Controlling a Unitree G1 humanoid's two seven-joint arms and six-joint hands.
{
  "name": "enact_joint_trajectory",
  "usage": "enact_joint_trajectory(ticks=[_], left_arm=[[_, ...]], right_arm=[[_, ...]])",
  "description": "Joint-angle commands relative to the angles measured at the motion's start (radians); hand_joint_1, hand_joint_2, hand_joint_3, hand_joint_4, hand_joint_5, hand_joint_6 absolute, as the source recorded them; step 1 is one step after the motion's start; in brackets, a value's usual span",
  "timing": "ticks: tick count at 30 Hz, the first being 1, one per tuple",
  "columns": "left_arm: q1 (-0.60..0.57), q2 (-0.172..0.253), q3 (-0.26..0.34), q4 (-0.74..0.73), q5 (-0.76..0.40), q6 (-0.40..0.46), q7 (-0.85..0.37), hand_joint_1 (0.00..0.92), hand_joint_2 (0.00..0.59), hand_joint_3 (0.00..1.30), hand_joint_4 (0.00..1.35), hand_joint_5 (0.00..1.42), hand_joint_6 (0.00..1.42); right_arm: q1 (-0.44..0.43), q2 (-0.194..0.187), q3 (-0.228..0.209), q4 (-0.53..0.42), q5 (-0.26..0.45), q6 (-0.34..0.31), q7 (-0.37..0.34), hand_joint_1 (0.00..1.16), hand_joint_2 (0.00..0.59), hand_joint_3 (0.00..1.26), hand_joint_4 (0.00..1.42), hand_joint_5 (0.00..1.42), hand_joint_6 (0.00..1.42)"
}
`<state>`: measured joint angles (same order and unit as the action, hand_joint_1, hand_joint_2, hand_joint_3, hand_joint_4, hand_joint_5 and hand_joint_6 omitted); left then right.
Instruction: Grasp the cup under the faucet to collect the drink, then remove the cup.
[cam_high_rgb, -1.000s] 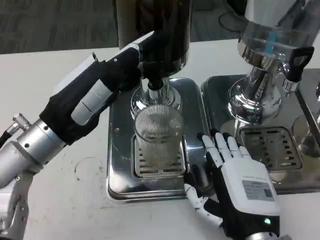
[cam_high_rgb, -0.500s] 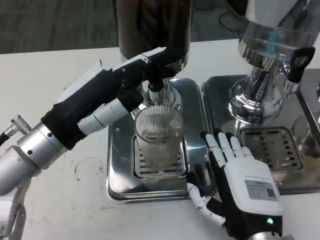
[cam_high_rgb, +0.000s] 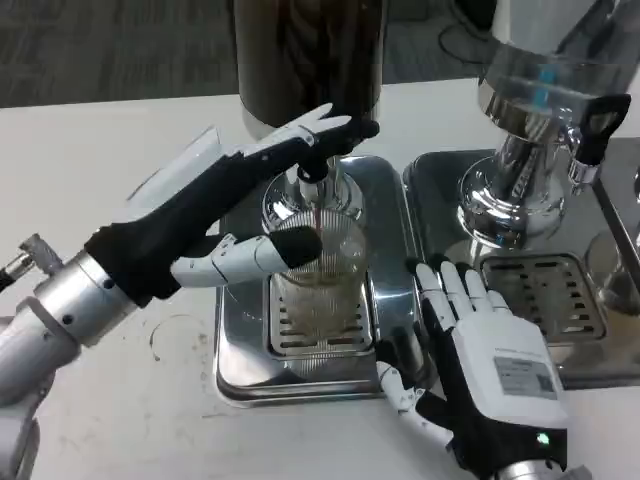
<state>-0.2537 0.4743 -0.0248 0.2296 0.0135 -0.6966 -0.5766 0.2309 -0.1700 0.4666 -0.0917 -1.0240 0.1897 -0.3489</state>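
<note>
ribbed cup (cam_high_rgb: 325, 275) — no legible writing

cup (cam_high_rgb: 322, 275) under faucet (cam_high_rgb: 312, 178), on drip tray (cam_high_rgb: 240, 370)

Two dispensers (cam_high_rgb: 310, 60), one cup (cam_high_rgb: 320, 265)

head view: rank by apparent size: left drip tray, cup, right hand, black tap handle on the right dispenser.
1. Left drip tray, largest.
2. Right hand, nearer the camera.
3. Cup, partly hidden by the left hand.
4. Black tap handle, smallest.
</note>
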Motion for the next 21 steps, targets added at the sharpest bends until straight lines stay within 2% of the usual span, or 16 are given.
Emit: enact_joint_trajectory(ticks=[1,5,8,11,14,17,21], left_arm=[[0.037,0.027,-0.047,-0.014,0.086,-0.045,0.009,0.000,0.095,0.18,0.04,0.17,0.15],[0.047,0.039,-0.063,-0.018,0.086,-0.049,0.037,0.000,0.096,0.19,0.04,0.17,0.15],[0.052,0.043,-0.070,-0.015,0.080,-0.048,0.050,0.000,0.096,0.19,0.04,0.17,0.15],[0.057,0.049,-0.076,-0.013,0.085,-0.050,0.060,0.000,0.096,0.20,0.04,0.17,0.15],[0.062,0.050,-0.080,-0.019,0.092,-0.045,0.076,0.000,0.098,0.20,0.04,0.17,0.15],[0.066,0.051,-0.088,-0.019,0.093,-0.044,0.085,0.000,0.100,0.20,0.04,0.17,0.14],[0.072,0.047,-0.100,-0.014,0.084,-0.040,0.092,0.000,0.101,0.20,0.04,0.17,0.14]], right_arm=[[0.004,-0.001,-0.007,-0.004,0.011,0.001,-0.010,0.24,0.407,0.05,0.00,0.00,0.06],[0.012,0.006,-0.019,-0.009,0.036,-0.011,-0.021,0.24,0.407,0.04,0.00,0.00,0.06],[0.024,0.007,-0.057,-0.028,0.146,-0.074,-0.009,0.24,0.395,0.00,0.00,0.00,0.06],[0.021,-0.009,-0.060,-0.042,0.183,-0.123,-0.009,0.25,0.352,0.00,0.00,0.00,0.09],[0.016,-0.006,-0.089,-0.038,0.292,-0.173,0.040,0.26,0.295,0.00,0.00,0.00,0.12],[-0.003,-0.004,-0.111,-0.032,0.387,-0.188,0.116,0.26,0.206,0.00,0.00,0.00,0.10],[-0.043,-0.004,-0.120,-0.028,0.419,-0.153,0.193,0.23,0.196,0.00,0.00,0.00,0.02]])
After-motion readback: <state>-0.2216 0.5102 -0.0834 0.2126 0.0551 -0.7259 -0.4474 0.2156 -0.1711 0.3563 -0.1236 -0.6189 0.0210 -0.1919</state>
